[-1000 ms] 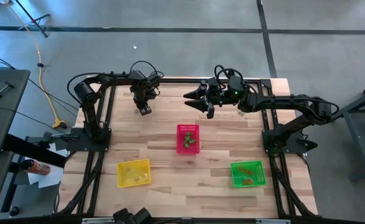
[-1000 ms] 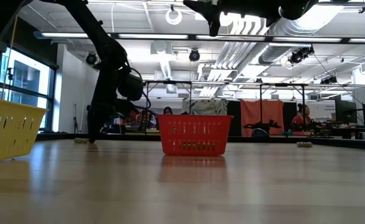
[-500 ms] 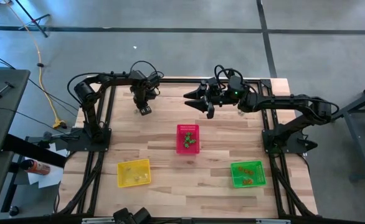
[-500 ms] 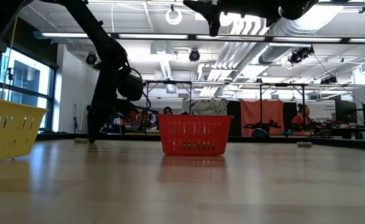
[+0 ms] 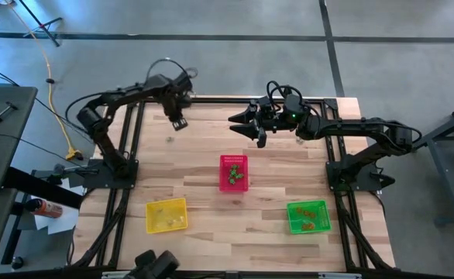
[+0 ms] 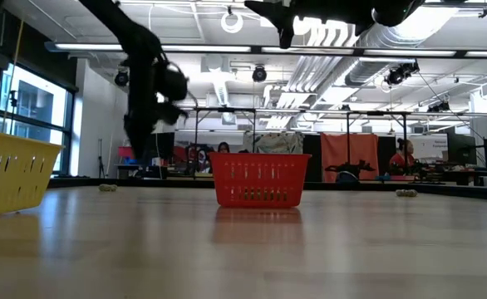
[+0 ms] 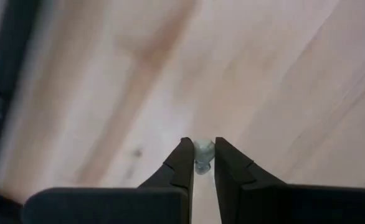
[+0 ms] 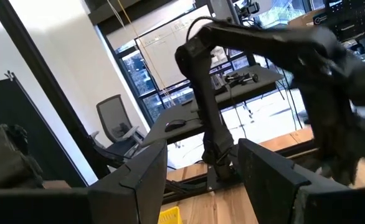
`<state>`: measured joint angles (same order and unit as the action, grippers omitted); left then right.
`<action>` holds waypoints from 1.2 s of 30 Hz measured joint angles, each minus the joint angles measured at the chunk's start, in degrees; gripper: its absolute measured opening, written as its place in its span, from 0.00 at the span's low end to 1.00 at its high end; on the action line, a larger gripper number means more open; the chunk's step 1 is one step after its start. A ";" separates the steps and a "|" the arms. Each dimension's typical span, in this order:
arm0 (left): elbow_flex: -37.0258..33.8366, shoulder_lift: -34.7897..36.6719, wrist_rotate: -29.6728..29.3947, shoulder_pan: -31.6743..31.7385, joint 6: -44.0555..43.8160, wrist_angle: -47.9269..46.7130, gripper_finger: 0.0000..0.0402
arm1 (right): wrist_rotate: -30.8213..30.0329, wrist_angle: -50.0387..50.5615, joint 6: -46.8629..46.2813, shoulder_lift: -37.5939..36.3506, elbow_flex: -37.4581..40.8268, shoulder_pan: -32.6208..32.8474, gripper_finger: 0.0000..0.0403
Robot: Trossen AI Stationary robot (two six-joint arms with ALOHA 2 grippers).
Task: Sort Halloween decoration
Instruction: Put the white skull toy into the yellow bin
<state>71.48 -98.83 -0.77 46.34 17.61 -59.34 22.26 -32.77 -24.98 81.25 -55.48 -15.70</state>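
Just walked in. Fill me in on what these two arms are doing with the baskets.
The left gripper is shut on a tiny pale trinket and hangs above the wooden table near its far left corner. The right gripper hovers open and empty over the far edge, waiting. The red basket at mid-table holds green pieces, the green basket holds orange ones, and the yellow basket holds yellowish ones. Two small trinkets lie loose at the far side of the table.

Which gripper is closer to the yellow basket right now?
Left. The left gripper hangs over the table's far left part, shut on a small pale trinket, on the yellow basket's side. The right gripper waits, open, farther over, beyond the red basket.
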 joint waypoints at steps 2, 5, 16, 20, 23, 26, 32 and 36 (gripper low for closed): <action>1.99 2.51 3.13 0.25 -0.70 -0.54 0.05 | -0.02 0.00 1.24 0.00 0.00 0.00 0.47; 4.24 6.95 10.88 0.16 -3.94 -0.69 0.05 | -0.02 -0.34 3.73 0.00 0.00 0.00 0.47; 5.40 27.88 35.99 -7.41 -16.22 7.49 0.05 | -0.04 -2.16 5.97 -0.02 -0.02 0.00 0.47; 5.34 34.12 35.06 -13.66 -16.97 12.35 0.05 | -0.04 -2.17 5.98 -0.02 -0.02 0.02 0.47; 3.31 37.42 31.15 -18.54 -19.07 21.21 0.05 | -0.04 -2.19 5.98 -0.02 -0.02 0.02 0.47; -0.56 39.31 26.64 -22.63 -21.84 32.10 0.05 | -0.04 -2.57 5.98 -0.02 -0.02 0.02 0.47; -8.94 39.39 21.41 -27.09 -25.01 47.40 0.05 | 0.32 -5.90 6.00 -0.02 -0.02 0.02 0.47; -11.50 38.47 20.30 -27.66 -25.79 52.15 0.05 | 0.38 -6.38 6.00 -0.02 -0.02 0.01 0.47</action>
<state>59.98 -60.36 19.53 18.68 -8.17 -7.19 22.63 -39.15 -18.98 81.23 -55.51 -15.69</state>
